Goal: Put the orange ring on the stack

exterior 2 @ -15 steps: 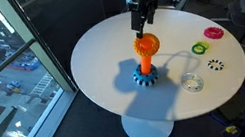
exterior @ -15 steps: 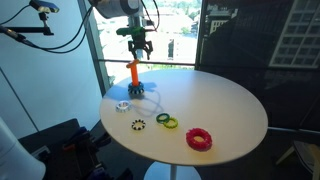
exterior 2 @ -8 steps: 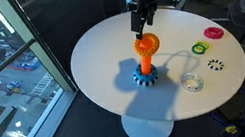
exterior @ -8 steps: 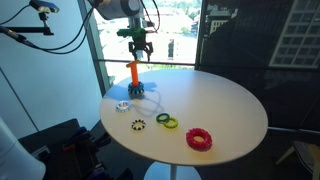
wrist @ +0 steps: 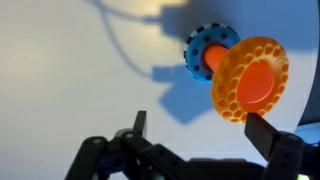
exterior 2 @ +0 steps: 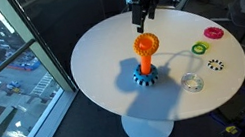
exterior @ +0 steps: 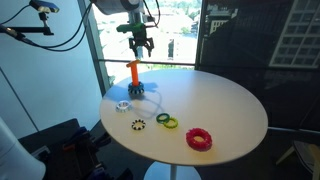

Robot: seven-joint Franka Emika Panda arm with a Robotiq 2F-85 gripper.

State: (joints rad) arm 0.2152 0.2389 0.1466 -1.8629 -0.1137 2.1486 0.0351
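Orange ring point(wrist: 250, 80): on the stack point(exterior 2: 145, 74), at the peg's top, well above the toothed base; it looks threaded, but how deep it sits is unclear.
End effector point(exterior 2: 142, 20): directly above the stack, jaws spread, holding nothing.
Left to do: probably only retreat.

Tool point(exterior: 139, 50) has risen a bit, so gap btwn it & the stack point(exterior: 133, 78) is wider.

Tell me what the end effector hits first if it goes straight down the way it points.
Probably the orange ring atop the stack; the end effector hangs almost directly above, though exact alignment is unclear.
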